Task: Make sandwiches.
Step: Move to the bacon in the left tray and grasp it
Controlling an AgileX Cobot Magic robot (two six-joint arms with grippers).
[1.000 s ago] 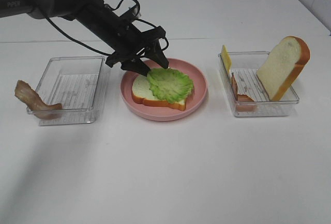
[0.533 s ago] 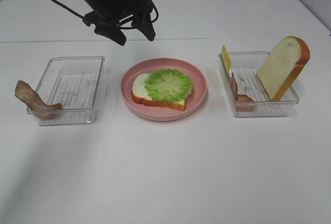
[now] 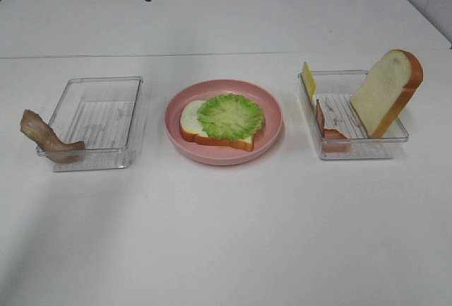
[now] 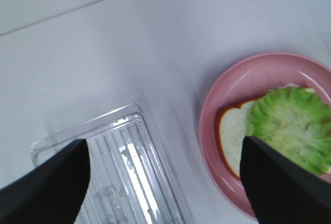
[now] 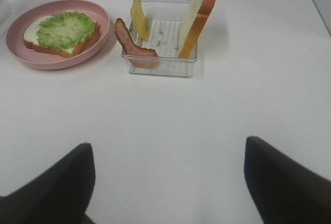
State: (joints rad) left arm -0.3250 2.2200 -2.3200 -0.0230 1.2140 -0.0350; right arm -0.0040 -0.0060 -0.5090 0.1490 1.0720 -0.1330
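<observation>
Clear ribbed plastic trays, glossy

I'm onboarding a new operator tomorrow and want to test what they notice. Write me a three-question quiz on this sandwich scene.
1. True or false: the lettuce leaf lies on a bread slice in the pink plate.
2. The upright bread slice stands in: A) the left tray, B) the right tray, C) the plate.
3. Fill in: the left gripper and the right gripper both stand ____, holding nothing.

Key: 1 true; 2 B; 3 open.
</observation>
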